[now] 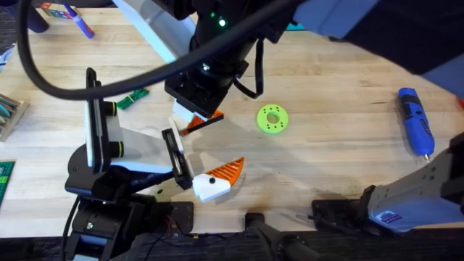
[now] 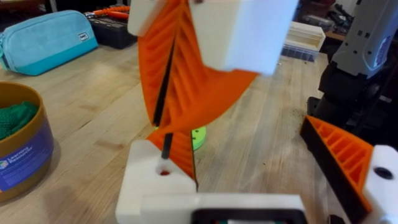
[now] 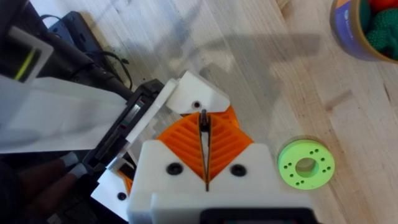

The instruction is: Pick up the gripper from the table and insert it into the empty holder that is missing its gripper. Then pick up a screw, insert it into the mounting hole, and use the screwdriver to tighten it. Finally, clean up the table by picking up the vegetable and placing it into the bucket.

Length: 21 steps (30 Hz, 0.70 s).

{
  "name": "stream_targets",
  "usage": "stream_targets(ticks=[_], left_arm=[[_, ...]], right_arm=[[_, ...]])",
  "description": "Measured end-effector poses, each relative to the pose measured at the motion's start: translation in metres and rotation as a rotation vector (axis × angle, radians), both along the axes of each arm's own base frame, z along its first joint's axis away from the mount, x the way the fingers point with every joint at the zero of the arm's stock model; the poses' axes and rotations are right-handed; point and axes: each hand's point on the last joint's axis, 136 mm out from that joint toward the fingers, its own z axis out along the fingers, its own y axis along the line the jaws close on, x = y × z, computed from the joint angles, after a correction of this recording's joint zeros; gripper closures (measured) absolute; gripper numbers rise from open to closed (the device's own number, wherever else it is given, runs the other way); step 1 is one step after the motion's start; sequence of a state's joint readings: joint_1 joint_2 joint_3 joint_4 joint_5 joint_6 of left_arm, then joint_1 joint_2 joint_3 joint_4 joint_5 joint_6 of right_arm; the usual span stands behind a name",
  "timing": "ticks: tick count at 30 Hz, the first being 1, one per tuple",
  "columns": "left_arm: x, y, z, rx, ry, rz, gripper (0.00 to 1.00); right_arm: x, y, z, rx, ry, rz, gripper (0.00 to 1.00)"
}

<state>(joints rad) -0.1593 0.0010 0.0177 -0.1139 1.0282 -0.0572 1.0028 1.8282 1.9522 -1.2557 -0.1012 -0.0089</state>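
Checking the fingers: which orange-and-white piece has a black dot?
The piece nearer the table's front edge, clear of the right gripper; the other sits under that gripper.

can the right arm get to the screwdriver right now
Probably not at once: the screwdriver lies unobstructed on the table, but the right gripper is shut on a screw, which it would have to release first.

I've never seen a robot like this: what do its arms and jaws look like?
The left arm has white links, black joints ringed in yellow-green and a black base. The right arm is pale grey-white with a small blue label. The right gripper has white blocky jaws with orange ribbed pads. A thick black cable trails across.
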Motion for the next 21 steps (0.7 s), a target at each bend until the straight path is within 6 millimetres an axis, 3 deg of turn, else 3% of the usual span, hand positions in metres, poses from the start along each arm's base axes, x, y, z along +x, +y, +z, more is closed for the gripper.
stream_targets(ticks=[7, 16, 21], left_arm=[[0.0, 0.0, 0.0, -0.001, 0.003, 0.0, 0.009], [0.0, 0.0, 0.0, -0.001, 0.003, 0.0, 0.009], [0.0, 0.0, 0.0, -0.001, 0.003, 0.0, 0.009]], right_arm=[[0.0, -0.001, 0.002, -0.002, -0.001, -0.002, 0.989], [0.007, 0.0, 0.031, 0.072, -0.05, -0.014, 0.989], [0.005, -0.003, 0.027, 0.053, -0.037, -0.015, 0.989]])
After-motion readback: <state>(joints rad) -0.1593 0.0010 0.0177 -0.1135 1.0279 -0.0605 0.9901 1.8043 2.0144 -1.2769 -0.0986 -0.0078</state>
